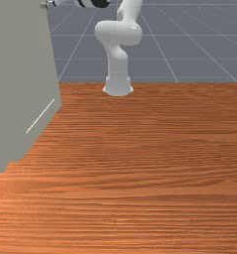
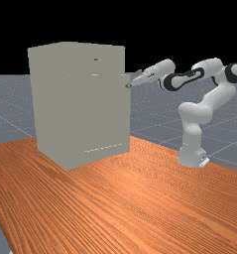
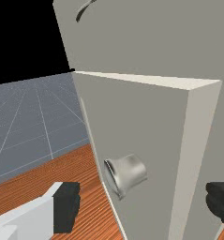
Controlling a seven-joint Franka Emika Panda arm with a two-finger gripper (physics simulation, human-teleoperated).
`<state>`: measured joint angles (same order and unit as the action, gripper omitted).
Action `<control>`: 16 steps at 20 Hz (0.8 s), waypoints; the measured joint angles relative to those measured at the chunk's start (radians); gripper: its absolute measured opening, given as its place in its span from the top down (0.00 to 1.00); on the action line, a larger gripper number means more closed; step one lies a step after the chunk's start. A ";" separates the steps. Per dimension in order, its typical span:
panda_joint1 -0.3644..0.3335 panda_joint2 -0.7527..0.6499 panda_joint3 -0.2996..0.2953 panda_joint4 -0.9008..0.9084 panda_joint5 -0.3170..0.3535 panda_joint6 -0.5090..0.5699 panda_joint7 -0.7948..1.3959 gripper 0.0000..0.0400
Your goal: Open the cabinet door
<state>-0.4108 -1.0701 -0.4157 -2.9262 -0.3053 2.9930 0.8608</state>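
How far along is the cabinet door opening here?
Looks done: the approach, with the gripper up close to the door and its knob. In hand: apparently lining up, fingers apart, nothing gripped. Left: engaging the knob, probably, then swinging the door wide. Its edge stands out from the cabinet; whether it is already ajar I cannot tell.

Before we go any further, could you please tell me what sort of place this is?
Most likely a simulated robot test space rather than a real room: a Panda arm reaches toward a plain grey cabinet, and the floor is a bare grey plane ruled with grid lines.
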 joint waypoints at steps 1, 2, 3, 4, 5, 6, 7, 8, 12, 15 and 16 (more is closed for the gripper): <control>0.002 0.009 -0.001 0.007 0.000 0.009 0.000 0.00; 0.003 0.014 -0.002 0.012 0.000 0.015 -0.001 0.00; 0.004 0.015 -0.002 0.011 -0.001 0.019 -0.001 0.00; 0.005 0.015 -0.002 0.007 -0.001 0.021 -0.001 0.00; 0.008 0.012 0.001 0.002 -0.001 0.021 0.000 0.00; 0.023 0.007 0.004 -0.003 0.000 0.019 -0.001 0.00; 0.031 0.001 0.002 -0.005 0.003 0.017 -0.001 0.00; 0.034 -0.001 0.002 -0.005 0.004 0.016 0.000 0.00; 0.035 -0.018 0.098 -0.026 0.015 0.012 0.056 0.00; 0.041 -0.030 0.205 -0.046 0.021 0.011 0.120 0.00; 0.041 -0.033 0.246 -0.050 0.024 0.011 0.147 0.00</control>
<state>-0.3694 -1.1032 -0.1698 -2.9765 -0.2809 3.0038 1.0081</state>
